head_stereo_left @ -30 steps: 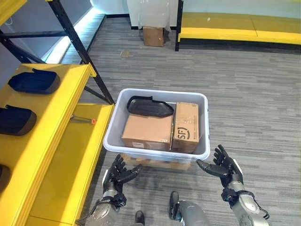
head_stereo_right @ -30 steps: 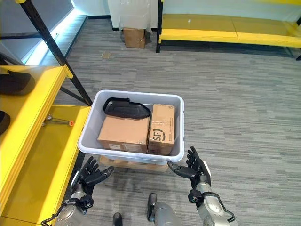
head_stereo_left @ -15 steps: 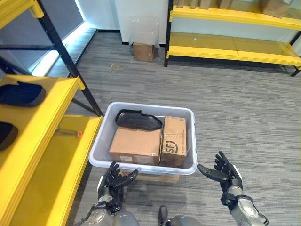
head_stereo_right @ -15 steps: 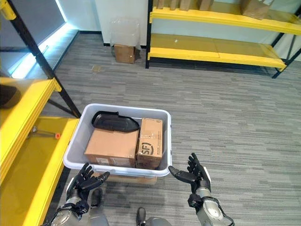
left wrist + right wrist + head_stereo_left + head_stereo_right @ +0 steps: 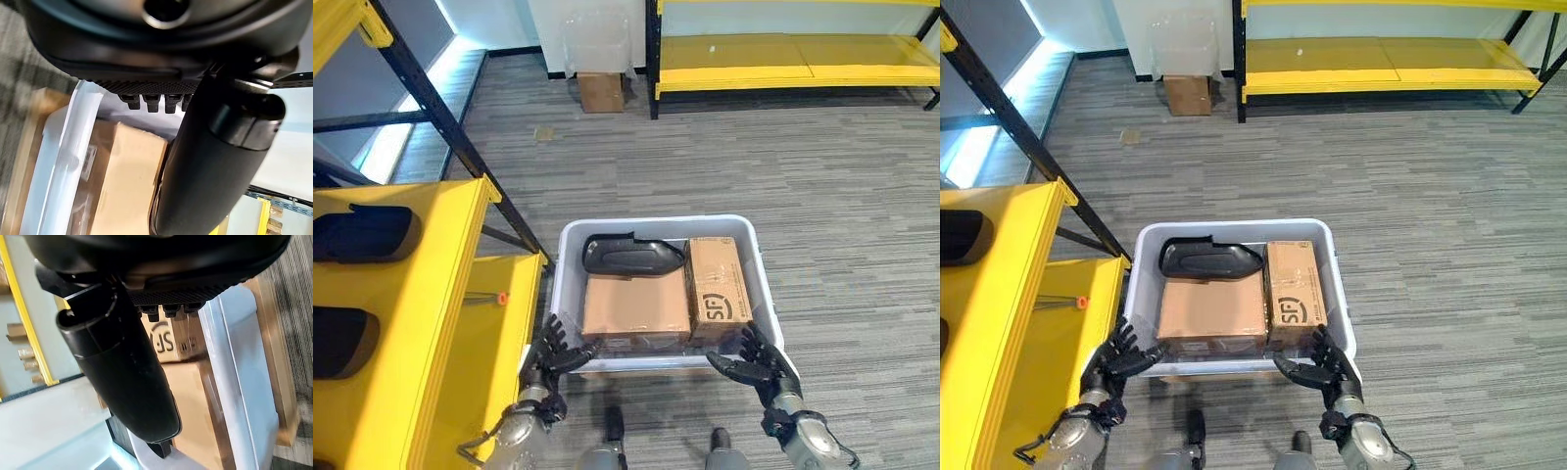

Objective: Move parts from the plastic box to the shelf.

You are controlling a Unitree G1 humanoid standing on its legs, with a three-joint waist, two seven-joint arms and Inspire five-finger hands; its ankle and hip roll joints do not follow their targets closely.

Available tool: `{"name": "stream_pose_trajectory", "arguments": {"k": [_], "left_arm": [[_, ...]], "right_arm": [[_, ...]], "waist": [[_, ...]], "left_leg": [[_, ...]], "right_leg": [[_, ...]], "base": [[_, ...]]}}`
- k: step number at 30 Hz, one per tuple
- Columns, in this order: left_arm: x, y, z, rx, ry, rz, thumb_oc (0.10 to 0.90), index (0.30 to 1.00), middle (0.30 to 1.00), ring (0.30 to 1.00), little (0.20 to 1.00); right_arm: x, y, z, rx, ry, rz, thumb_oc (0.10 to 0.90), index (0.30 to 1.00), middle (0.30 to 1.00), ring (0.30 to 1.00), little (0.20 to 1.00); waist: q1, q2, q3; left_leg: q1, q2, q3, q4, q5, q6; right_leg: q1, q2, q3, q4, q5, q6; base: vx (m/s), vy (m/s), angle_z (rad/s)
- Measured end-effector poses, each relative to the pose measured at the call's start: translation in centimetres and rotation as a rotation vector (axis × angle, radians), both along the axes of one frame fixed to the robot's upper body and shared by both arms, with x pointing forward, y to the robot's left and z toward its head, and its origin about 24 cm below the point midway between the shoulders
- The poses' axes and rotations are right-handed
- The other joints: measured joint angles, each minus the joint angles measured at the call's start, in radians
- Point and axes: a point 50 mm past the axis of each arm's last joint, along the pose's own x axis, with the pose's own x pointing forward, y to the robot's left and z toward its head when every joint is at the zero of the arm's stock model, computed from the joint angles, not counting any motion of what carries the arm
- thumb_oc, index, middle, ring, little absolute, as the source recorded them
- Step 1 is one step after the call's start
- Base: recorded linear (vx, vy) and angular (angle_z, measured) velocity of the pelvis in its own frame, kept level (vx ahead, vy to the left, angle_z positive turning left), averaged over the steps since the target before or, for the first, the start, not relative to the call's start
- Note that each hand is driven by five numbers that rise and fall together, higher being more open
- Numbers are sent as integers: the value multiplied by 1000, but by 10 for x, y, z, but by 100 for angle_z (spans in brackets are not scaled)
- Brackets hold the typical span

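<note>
1. Both dark hands, left hand (image 5: 551, 354) and right hand (image 5: 756, 363), had fingers spread, holding nothing, at the near rim of the pale grey plastic box (image 5: 759, 274).
2. Inside it, the black moulded part (image 5: 631, 255) lay behind the left of two brown cardboard cartons (image 5: 636, 308), beside the right one.
3. Likely risk: reaching over the cartons could nudge the box away from the yellow shelf (image 5: 440, 294) beside it.

The left hand (image 5: 551, 354) and right hand (image 5: 759, 364) are dark, with slim segmented black fingers (image 5: 741, 338) on silver-grey forearms; each thumb is thick, glossy black.
</note>
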Motion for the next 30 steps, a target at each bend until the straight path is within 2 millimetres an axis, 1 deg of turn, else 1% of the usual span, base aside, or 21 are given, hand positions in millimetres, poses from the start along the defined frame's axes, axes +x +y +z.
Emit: {"name": "stream_pose_trajectory", "arguments": {"k": [1, 3, 4, 8, 11, 12, 13, 18, 22, 24, 28, 30], "left_arm": [[1, -1, 1, -1, -3, 6, 900, 1000, 1000, 1000, 1000], [-4, -3, -4, -9, 15, 6, 900, 1000, 1000, 1000, 1000], [-5, -9, -6, -18, 25, -8, 900, 1000, 1000, 1000, 1000], [-8, -19, -11, -52, 36, -11, 900, 1000, 1000, 1000, 1000], [-8, -19, -9, -55, 30, -11, 900, 1000, 1000, 1000, 1000], [-8, -19, -9, -55, 30, -10, 900, 1000, 1000, 1000, 1000], [-9, -18, -9, -54, 28, -7, 900, 1000, 1000, 1000, 1000], [-7, -19, -5, -57, 9, -12, 900, 1000, 1000, 1000, 1000], [-9, -19, -6, -58, 15, -12, 900, 1000, 1000, 1000, 1000], [-13, -19, -8, -60, 27, -13, 900, 1000, 1000, 1000, 1000], [-13, -20, -8, -65, 23, -26, 900, 1000, 1000, 1000, 1000], [-14, -21, -9, -68, 27, -27, 900, 1000, 1000, 1000, 1000]], "right_arm": [[2, -2, 1, -6, -5, -2, 900, 1000, 1000, 1000, 1000], [2, -5, 2, -18, -5, -6, 900, 1000, 1000, 1000, 1000], [3, -10, 4, -31, -8, -20, 900, 1000, 1000, 1000, 1000], [-4, -23, 3, -71, 8, -39, 900, 1000, 1000, 1000, 1000], [1, -27, 13, -142, -23, -9, 900, 1000, 1000, 1000, 1000], [1, -27, 15, -154, -32, 0, 900, 1000, 1000, 1000, 1000], [6, -27, 28, -192, -89, 22, 900, 1000, 1000, 1000, 1000], [16, -23, 49, -234, -187, 56, 900, 1000, 1000, 1000, 1000], [17, -23, 55, -259, -213, 70, 900, 1000, 1000, 1000, 1000], [16, -25, 55, -272, -211, 69, 900, 1000, 1000, 1000, 1000], [17, -26, 56, -295, -212, 76, 900, 1000, 1000, 1000, 1000], [17, -26, 57, -314, -217, 84, 900, 1000, 1000, 1000, 1000]], "waist": [[-2, 6, 3], [-5, 7, 3], [-7, 7, 3], [-10, 8, 3], [-12, 8, 2], [-11, 8, 2], [-11, 8, 2], [-11, 10, 1], [-11, 11, -7], [-12, 12, -16], [-14, 14, -17], [-11, 13, -21]], "left_leg": [[-2, 17, -2, 1, 5, -7], [3, 32, -2, 1, 4, -13], [1, 41, -2, 0, 2, -16], [4, 48, 0, -3, 2, -17], [9, 49, 3, -6, 11, -25], [12, 48, 4, -6, 11, -25], [34, 49, 3, -11, 11, -24], [52, 57, -3, -24, 15, -30], [63, 64, -10, -37, 20, -36], [74, 68, -13, -47, 24, -38], [77, 70, -18, -50, 27, -41], [104, 70, -18, -66, 30, -42]], "right_leg": [[3, 19, -1, -12, 11, -6], [11, 33, 0, -23, 16, -13], [9, 41, 0, -28, 18, -17], [10, 44, 3, -33, 22, -20], [19, 45, 4, -47, 30, -21], [23, 46, 4, -51, 32, -20], [48, 50, 0, -62, 34, -20], [75, 62, -2, -77, 37, -24], [87, 68, -3, -85, 38, -27], [97, 77, -5, -93, 39, -29], [104, 80, -10, -96, 41, -31], [128, 81, -12, -107, 42, -31]], "base": [[-2, 31, -8], [11, 14, -10], [25, 8, -9], [17, -14, -3], [34, -43, -3], [30, -49, 3], [22, -48, 2], [23, -32, 3], [25, -39, 1], [29, -33, 3], [8, -7, 1], [31, -10, 1]]}}
